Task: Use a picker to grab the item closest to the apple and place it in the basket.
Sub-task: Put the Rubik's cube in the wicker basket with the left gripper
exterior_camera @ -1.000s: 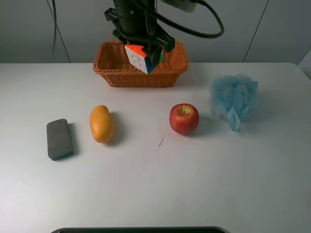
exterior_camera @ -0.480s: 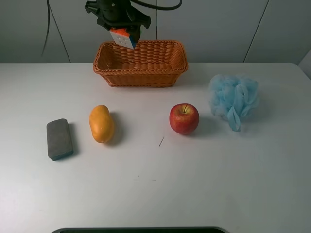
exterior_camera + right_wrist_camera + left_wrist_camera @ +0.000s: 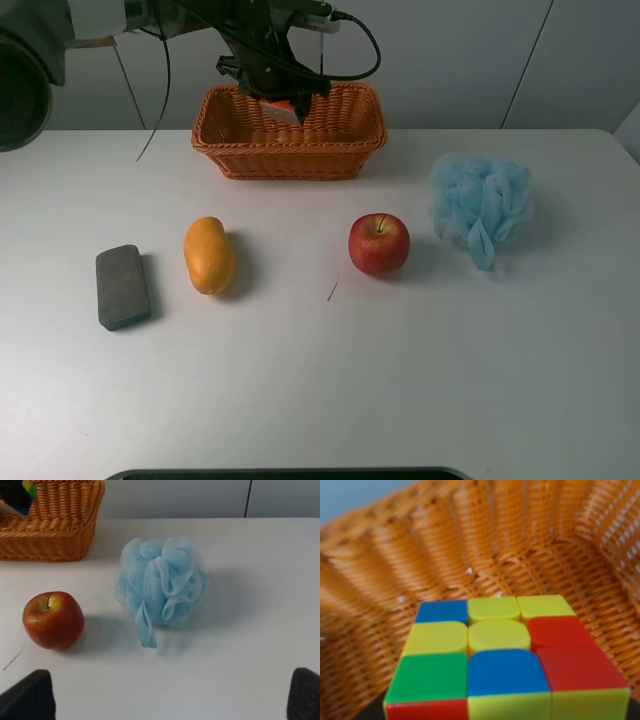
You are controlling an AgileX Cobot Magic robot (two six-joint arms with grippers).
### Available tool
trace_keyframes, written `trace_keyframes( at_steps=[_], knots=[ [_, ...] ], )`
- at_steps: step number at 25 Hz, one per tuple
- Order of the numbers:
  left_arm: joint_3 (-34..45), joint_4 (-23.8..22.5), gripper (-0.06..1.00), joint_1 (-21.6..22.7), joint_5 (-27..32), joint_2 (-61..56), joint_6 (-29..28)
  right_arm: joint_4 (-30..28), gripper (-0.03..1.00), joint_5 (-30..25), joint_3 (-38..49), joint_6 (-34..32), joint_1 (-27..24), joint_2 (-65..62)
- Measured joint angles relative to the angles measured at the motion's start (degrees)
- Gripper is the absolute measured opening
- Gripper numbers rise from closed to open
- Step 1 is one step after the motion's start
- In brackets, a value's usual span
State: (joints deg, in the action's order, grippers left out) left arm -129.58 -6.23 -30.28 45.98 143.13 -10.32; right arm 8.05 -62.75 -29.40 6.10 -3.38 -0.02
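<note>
A red apple (image 3: 379, 244) sits on the white table right of centre, and shows in the right wrist view (image 3: 53, 619). My left gripper (image 3: 276, 92) reaches down into the wicker basket (image 3: 290, 160) at the back of the table. It is shut on a multicoloured Rubik's cube (image 3: 284, 106). In the left wrist view the cube (image 3: 500, 650) fills the foreground, just above the basket's woven floor (image 3: 555, 570); the fingers are hidden there. My right gripper (image 3: 165, 692) is open and empty, with its dark pads (image 3: 25, 695) wide apart, well above the table in front of the apple.
A light blue bath puff (image 3: 481, 203) lies right of the apple, also in the right wrist view (image 3: 162, 585). An orange-yellow mango (image 3: 208, 255) and a grey sponge block (image 3: 122, 286) lie on the left. The table's front edge borders a dark strip (image 3: 280, 474).
My left gripper has carried the cube from in front of the basket's middle up and to the left, then down inside the basket. Nothing else has moved.
</note>
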Motion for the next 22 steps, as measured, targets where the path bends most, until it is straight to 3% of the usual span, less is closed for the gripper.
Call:
trace_keyframes(
  at_steps=[10, 14, 22],
  knots=[
    [-0.22, 1.27, 0.56, 0.0, -4.14, 2.89, -0.46, 0.0, 0.7, 0.0, 0.0, 0.0, 0.0, 0.0],
    [-0.22, 1.75, 0.72, 0.0, -4.51, 2.89, -0.79, 0.0, 0.7, 0.0, 0.0, 0.0, 0.0, 0.0],
    [-0.22, 2.99, 0.74, 0.0, -2.09, 1.28, -1.03, 0.0, 0.7, 0.0, 0.0, 0.0, 0.0, 0.0]
  ],
)
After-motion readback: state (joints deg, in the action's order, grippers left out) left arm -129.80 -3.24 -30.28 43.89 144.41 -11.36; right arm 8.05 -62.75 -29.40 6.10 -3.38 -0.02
